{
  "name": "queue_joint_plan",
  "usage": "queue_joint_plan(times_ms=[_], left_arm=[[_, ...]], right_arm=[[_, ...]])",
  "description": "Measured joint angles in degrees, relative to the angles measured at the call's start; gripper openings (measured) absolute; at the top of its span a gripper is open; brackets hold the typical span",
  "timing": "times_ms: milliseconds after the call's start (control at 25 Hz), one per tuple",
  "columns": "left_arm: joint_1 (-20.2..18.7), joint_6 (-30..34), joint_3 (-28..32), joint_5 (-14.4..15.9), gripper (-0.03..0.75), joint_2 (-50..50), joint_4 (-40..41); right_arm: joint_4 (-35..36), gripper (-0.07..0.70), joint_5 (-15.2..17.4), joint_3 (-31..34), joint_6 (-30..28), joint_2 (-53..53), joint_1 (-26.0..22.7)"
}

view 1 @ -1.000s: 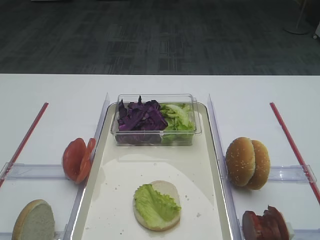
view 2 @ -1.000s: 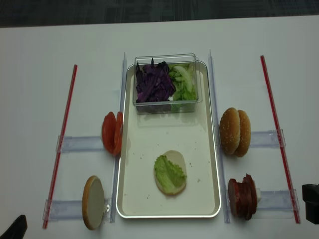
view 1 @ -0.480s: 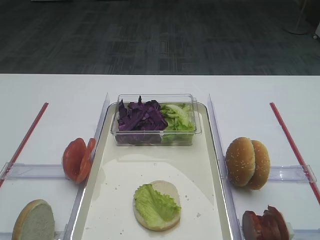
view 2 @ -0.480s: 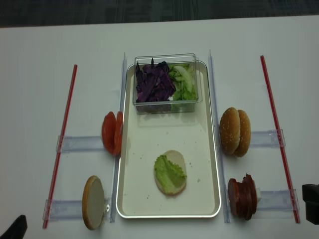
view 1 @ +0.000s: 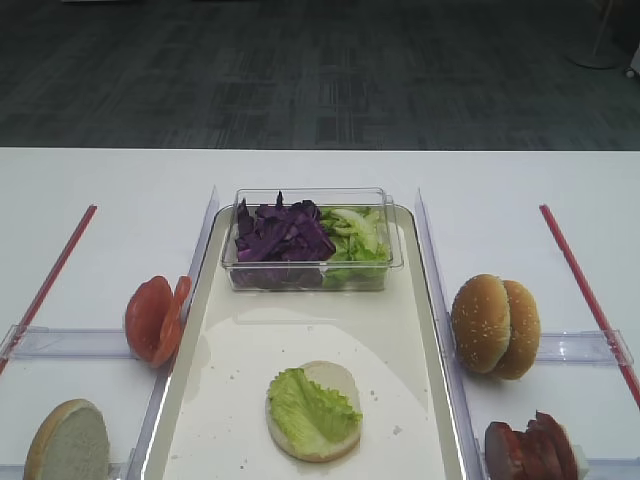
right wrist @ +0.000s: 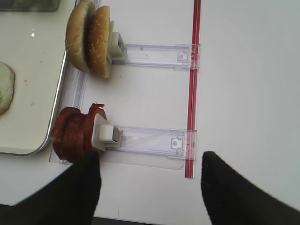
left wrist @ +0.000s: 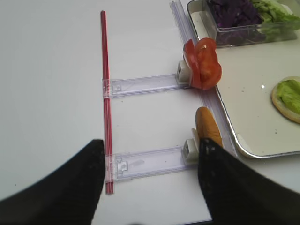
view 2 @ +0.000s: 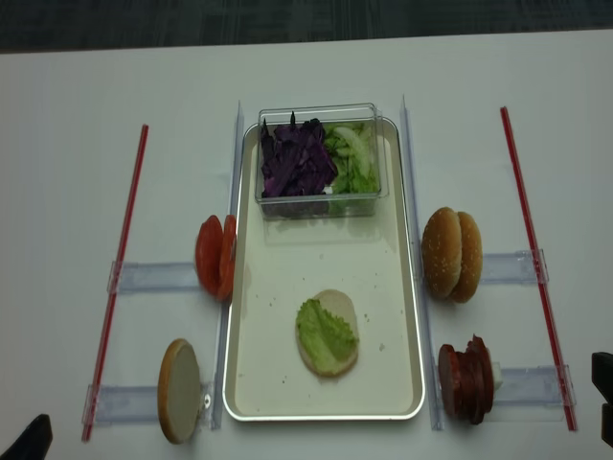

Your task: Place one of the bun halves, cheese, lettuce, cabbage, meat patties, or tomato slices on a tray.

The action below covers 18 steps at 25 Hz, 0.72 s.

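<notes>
On the cream tray (view 1: 250, 350) lies one bun half (view 1: 330, 380) topped with a lettuce (view 1: 305, 405) leaf. A clear tub at the tray's far end holds cabbage (view 1: 280, 235) and more lettuce. Tomato slices (view 1: 155, 318) and a bun half (view 1: 68, 442) stand on the left. Two bun halves (view 1: 495, 325) and the meat patties (view 1: 530, 450) stand on the right. No cheese is in view. My right gripper (right wrist: 150, 159) hangs open and empty beside the patties (right wrist: 72, 133). The left gripper (left wrist: 150, 145) is open and empty too, near the left bun half (left wrist: 207, 125).
Clear plastic holder rails (view 2: 153, 278) lie on both sides of the tray. Red strips (view 2: 120, 268) run along the table at far left and far right (view 2: 532, 249). The clear tub (view 2: 321, 196) fills the tray's far end.
In the overhead view the right gripper's dark shape has slid a little farther off the right edge. The food and the left gripper have not moved.
</notes>
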Motion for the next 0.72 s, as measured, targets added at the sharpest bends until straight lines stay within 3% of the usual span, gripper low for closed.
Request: queue_joint_plan(times_ms=[720], left_arm=[[0.0,0.0,0.0,0.0,0.415,0.0,0.0]], right_arm=[[0.0,0.487,0.32,0.0,0.01,-9.36,0.0]])
